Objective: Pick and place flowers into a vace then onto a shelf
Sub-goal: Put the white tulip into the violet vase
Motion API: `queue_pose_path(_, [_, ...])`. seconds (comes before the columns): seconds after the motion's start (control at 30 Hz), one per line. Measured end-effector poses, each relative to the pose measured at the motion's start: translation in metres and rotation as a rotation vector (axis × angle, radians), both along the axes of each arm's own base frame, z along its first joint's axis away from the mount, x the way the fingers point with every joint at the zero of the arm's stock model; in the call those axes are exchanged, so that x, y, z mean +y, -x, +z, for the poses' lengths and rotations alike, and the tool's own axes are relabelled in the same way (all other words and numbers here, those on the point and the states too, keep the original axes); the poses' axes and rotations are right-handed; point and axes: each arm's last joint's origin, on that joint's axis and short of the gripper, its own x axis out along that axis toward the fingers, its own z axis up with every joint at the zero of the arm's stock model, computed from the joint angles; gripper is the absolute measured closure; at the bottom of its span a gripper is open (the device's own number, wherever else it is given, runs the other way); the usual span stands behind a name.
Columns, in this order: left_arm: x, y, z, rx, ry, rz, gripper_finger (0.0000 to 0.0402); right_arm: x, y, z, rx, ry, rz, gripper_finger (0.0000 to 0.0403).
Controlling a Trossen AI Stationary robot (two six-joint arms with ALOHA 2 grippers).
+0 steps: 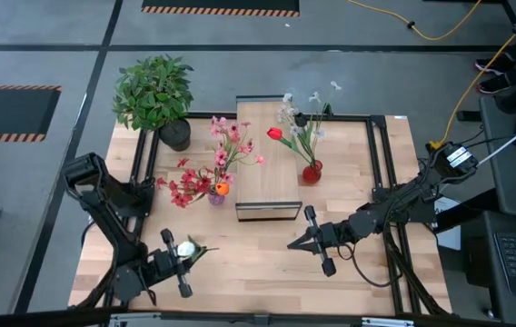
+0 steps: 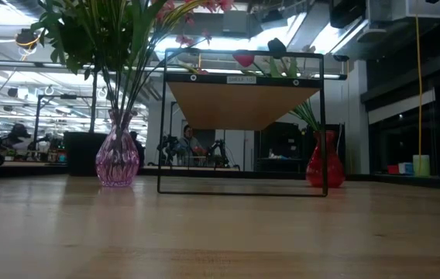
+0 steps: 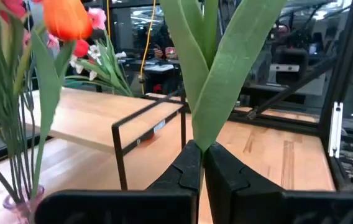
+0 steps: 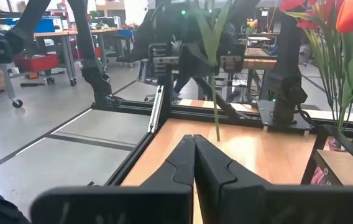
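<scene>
My left gripper (image 1: 188, 252) stands near the table's front left, shut on one of the flowers (image 1: 186, 246), which has a white blossom and green leaves (image 3: 217, 74). My right gripper (image 1: 292, 244) hovers shut and empty over the front middle, pointing at the left one. A purple vase (image 1: 216, 196) left of the shelf (image 1: 267, 154) holds pink, red and orange flowers. A red vase (image 1: 312, 173) stands right of the shelf with a red tulip and white flowers. My left gripper pinches the flower's green stalk and the leaf bases (image 3: 202, 142) between its two fingers. The fingers lie level, coming from the table's left, across the stalk. The flower stands upright, lifted clear of the table, and its lower stalk end (image 4: 217, 134) hangs below the fingers.
A bushy potted plant (image 1: 153, 91) stands at the far left corner. A black frame (image 1: 376, 163) runs round the back of the table. The light-wood tabletop (image 1: 249, 272) stretches between the two grippers and in front of the shelf.
</scene>
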Motion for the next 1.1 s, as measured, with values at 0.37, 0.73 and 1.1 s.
queue_pose_path(0.37, [0.037, 0.020, 0.076, 0.044, -0.081, 0.000, 0.0398, 0.000, 0.000, 0.000, 0.001, 0.009, 0.000, 0.0398])
queue_pose_path(0.73, [0.094, 0.051, 0.146, -0.083, -0.097, -0.198, 0.0398, 0.000, 0.000, -0.005, 0.040, 0.035, -0.001, 0.0398])
queue_pose_path(1.1, [0.113, 0.057, 0.160, -0.096, -0.226, -0.218, 0.0398, -0.010, -0.006, -0.005, 0.038, 0.057, -0.040, 0.0398])
